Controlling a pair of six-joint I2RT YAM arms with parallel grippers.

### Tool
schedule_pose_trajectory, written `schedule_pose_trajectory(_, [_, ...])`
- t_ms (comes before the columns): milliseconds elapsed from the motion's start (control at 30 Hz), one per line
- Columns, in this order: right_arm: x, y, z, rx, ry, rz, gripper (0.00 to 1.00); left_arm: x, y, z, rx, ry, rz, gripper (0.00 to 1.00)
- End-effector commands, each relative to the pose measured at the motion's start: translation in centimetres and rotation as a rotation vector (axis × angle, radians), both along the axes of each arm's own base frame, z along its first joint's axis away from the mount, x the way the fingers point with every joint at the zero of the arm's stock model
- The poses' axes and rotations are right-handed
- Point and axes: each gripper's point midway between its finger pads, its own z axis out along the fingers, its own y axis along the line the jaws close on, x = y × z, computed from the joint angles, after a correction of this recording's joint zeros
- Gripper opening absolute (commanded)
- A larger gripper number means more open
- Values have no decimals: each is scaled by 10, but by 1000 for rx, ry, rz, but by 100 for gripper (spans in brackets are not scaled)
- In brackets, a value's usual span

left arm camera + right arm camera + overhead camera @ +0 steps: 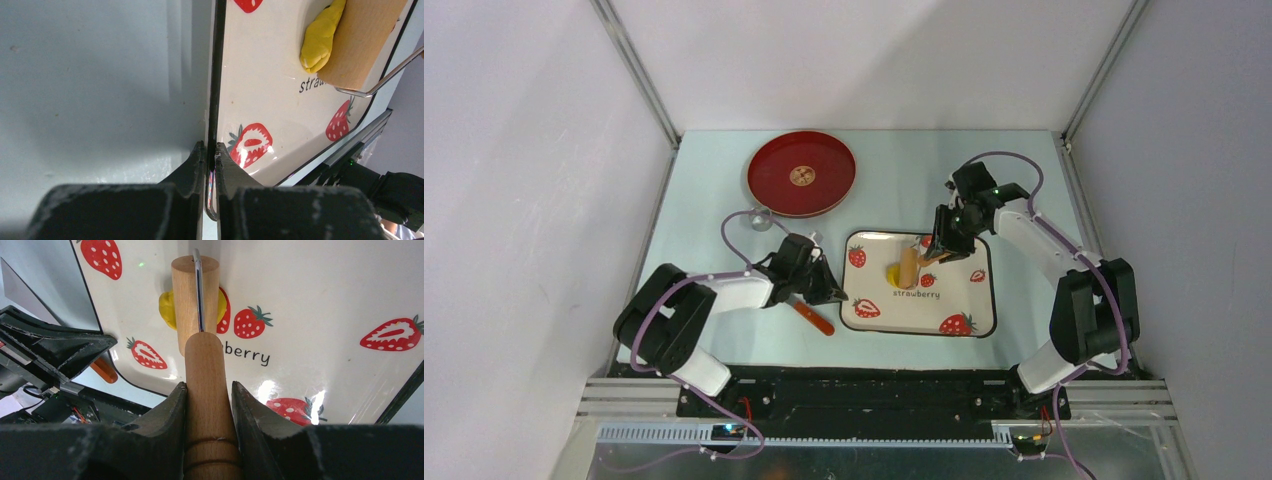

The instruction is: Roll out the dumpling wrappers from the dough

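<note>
While our right gripper clamps the roller by its handle, the barrel sits dead ahead on the dough, mid-tray, axis in line with the handle. Our left gripper pinches the tray rim, farther off.

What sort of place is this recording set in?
Probably a lab robot cell staged as a play kitchen: blank white walls on a metal frame enclose a table holding a strawberry tray, with yellow dough under a wooden roller.
</note>
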Motion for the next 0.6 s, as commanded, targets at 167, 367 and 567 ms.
schedule_pose_trajectory(167, [-45,-73,-58,-390,181,58,0,-13,52,-26,217,87,178,0])
schedule_pose_trajectory(367, [-47,-60,-51,-322,166,104,0,-15,59,-27,226,97,209,0])
schedule_pose_trajectory(567, [-44,-43,-31,-190,93,143,0,-15,60,-28,233,104,210,0])
